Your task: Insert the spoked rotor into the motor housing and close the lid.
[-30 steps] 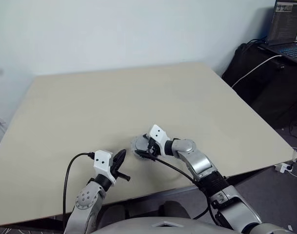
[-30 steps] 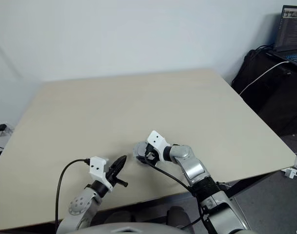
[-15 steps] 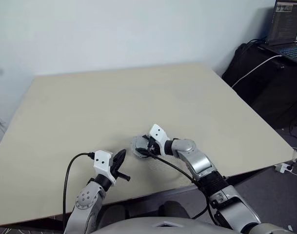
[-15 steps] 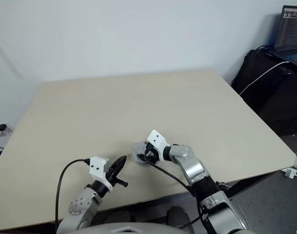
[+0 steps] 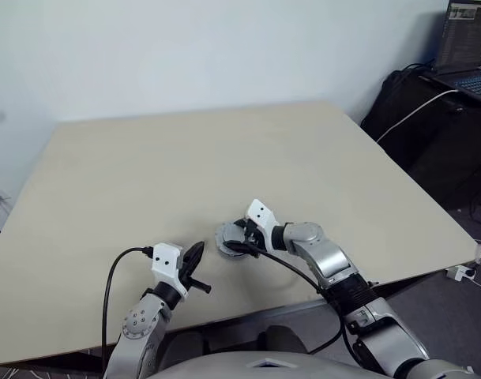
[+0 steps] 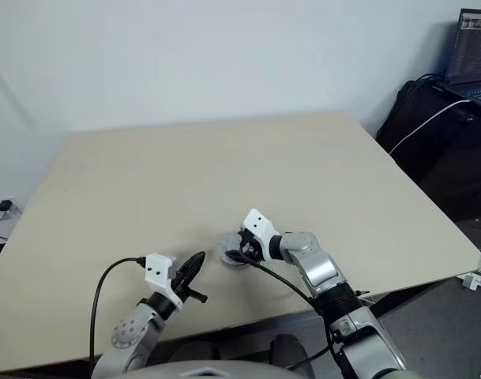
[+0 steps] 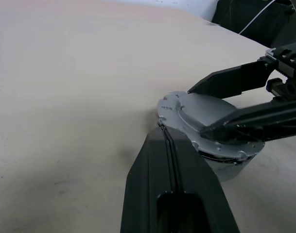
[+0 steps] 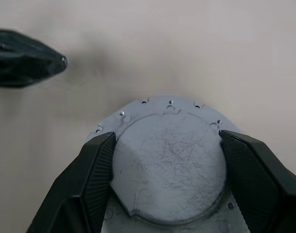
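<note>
Beige table [image 5: 185, 158] spread across the frame's centre, open laptop [image 5: 465, 55] at upper right, white cable [image 5: 414, 110] draped over black bags [image 5: 430, 134] beneath it

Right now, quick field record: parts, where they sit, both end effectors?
assembly: lid sits on top of the motor housing, stacked near the table's front edge
rotor: cannot tell, covered by the lid
right end effector: fingers spread on either side of the lid's raised centre, at its rim
left end effector: shut, holding nothing, tip just beside the assembly
background: laptop on dark furniture off the table's right side
</note>
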`<state>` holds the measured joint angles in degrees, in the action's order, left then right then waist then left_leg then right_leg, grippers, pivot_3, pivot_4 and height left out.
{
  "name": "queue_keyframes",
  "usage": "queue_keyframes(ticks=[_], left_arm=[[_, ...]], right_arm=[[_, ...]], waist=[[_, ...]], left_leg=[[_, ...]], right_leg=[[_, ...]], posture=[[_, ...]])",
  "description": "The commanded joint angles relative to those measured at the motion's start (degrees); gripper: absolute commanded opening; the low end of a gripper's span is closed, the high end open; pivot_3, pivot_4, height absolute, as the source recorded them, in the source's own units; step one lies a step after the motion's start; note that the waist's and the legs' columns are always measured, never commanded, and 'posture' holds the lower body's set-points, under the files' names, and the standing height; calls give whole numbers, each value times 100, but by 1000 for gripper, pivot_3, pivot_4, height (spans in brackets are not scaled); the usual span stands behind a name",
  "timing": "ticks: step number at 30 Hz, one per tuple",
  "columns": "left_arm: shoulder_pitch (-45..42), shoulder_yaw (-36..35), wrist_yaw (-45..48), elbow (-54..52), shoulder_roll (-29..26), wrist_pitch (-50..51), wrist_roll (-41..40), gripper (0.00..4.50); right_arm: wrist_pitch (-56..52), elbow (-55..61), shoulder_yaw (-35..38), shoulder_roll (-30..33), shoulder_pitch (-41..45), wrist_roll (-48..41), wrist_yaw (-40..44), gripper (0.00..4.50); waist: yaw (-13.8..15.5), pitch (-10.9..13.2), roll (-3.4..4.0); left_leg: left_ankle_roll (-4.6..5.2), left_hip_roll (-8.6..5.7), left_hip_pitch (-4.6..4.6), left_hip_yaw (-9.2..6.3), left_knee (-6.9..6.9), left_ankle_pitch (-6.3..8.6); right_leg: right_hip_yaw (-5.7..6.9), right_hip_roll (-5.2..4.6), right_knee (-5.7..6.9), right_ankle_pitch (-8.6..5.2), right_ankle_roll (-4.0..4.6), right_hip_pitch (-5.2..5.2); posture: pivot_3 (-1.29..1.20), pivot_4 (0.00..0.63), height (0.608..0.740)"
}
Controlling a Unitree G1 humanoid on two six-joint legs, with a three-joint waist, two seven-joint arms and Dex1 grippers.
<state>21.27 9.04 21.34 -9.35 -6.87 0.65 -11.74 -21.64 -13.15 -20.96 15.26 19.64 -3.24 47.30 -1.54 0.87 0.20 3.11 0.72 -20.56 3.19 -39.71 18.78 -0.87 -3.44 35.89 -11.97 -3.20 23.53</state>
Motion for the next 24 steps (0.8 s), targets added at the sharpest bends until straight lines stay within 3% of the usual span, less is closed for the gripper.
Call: queue_keyframes(ticks=[1,24], left_arm=[[-82,-8,53,-156,15,-87,-63,0],[-74,7,29,-200,25,-61,-54,0]], right_arm=[[262,95,-26,16,47,81,0,3090],[534,-107,-57,-73,2,201,-190,3090]], waist=[[-1,0,0],[-10,0,0]], left_leg=[[0,0,0,0,0,0],[-1,1,1,1,0,-1]], right_leg=[[0,0,0,0,0,0],[0,1,1,0,-1,0]], posture=[[0,0,740],[0,0,740]])
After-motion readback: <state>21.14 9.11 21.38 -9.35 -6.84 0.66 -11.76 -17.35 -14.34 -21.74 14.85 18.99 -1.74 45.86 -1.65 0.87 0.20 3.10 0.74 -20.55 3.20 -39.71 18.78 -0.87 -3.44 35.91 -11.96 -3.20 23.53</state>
